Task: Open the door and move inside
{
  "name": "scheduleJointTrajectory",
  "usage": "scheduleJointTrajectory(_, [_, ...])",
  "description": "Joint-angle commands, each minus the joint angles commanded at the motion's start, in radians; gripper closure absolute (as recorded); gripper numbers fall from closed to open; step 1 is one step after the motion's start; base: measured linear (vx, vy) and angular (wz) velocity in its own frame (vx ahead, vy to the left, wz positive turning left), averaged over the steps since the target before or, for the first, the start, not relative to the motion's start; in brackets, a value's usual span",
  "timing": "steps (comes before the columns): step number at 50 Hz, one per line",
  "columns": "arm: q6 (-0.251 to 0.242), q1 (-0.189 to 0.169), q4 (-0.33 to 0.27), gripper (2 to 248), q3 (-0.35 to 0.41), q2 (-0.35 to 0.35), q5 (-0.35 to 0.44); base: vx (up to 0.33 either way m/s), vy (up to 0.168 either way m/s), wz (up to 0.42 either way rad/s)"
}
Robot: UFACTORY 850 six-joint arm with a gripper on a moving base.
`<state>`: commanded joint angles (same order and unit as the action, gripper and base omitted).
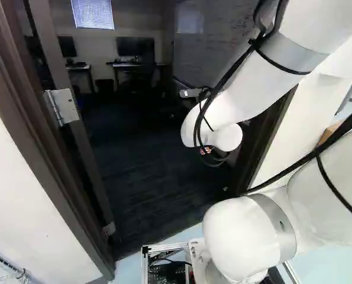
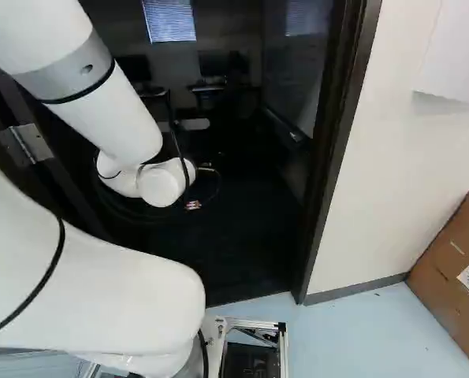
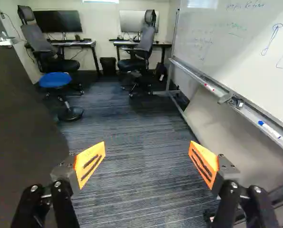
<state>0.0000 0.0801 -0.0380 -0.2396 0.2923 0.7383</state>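
Past the door frame: one gripper, jaws wide apart, empty; one door, open. Risk: off-centre advance of base could scrape arm.

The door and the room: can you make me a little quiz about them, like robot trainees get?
1. True or false: the fingers stand apart with nothing gripped between them.
2. What colour is the seat of the stool? A: red. B: blue. C: green.
3. Fill in the word: the door is ____, so the desks show beyond it.
Key: 1 true; 2 B; 3 open.
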Motion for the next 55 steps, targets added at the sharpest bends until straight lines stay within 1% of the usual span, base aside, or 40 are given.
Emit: scheduleJointTrajectory(55, [0.0,0.0,0.0,3,0.0,0.0,0.0,0.123,0.002,-0.002])
